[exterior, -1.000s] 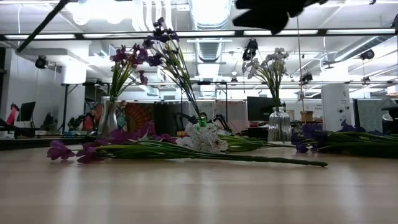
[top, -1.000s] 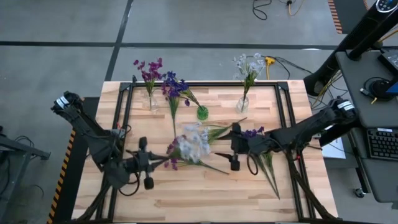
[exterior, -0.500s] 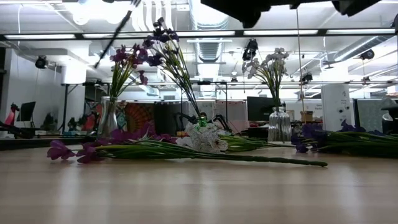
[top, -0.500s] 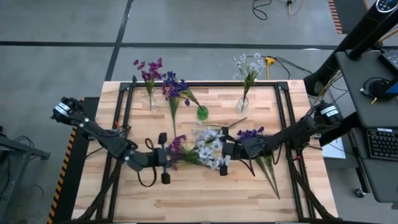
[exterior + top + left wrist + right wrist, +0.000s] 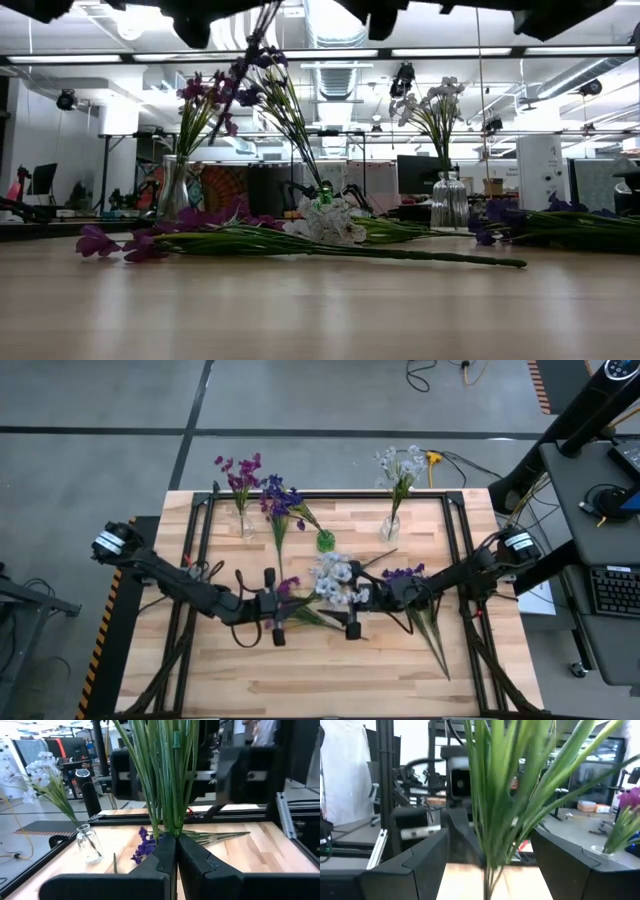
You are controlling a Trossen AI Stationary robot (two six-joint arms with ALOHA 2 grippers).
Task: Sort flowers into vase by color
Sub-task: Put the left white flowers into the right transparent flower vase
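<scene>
My left gripper hangs high over the table's middle, shut on a pale white-blue sprig. My right gripper faces it from the right. It is open, with its fingers on either side of the sprig's green leaves, touching nothing. A magenta sprig, white blossoms and a blue-violet sprig lie flat on the table. At the far edge stand a vase with magenta flowers, a green vase with blue-violet flowers and a vase with white flowers. My left gripper pinches the sprig's bundle of green stems between its two shut fingers. It comes level from the table's left, and the stems lie across the fingers. The sprig is lifted clear of the table, with a thin stem end slanting down below the gripper.
A black frame runs around the wooden tabletop. The near half of the table carries stems and some blossoms. Desks, monitors and cables stand beyond the table's right and far sides.
My left gripper has moved toward the table's right and slightly toward its far edge, carrying the white-blue sprig along. My right gripper has moved left toward it, so the two now face each other closely. The flowers lying on the table have stayed put.
</scene>
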